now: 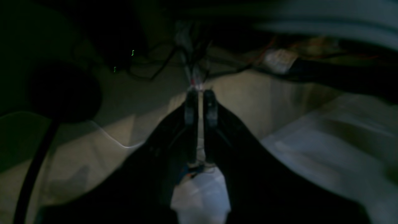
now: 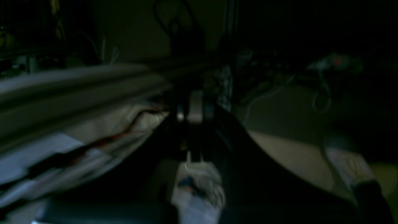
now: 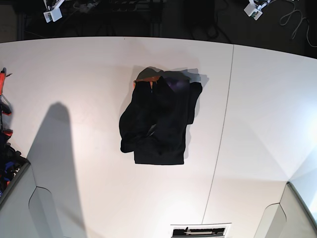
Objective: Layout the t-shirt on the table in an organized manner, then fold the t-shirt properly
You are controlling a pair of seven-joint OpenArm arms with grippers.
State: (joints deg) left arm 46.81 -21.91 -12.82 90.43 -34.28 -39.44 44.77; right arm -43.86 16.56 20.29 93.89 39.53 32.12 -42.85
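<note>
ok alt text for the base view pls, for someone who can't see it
A black t-shirt lies loosely bunched near the middle of a wide white table, a bit of orange showing at its far edge. No gripper is over the shirt, and thin dark seams cross the tabletop.

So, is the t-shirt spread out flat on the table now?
No, the t-shirt lies bunched and partly folded over itself on the table.

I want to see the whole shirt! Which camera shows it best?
The base view. It looks down on the whole shirt, a crumpled black heap on the white table, with a bit of orange at its top. The two wrist views are dark and blurred; no shirt can be made out in them.
</note>
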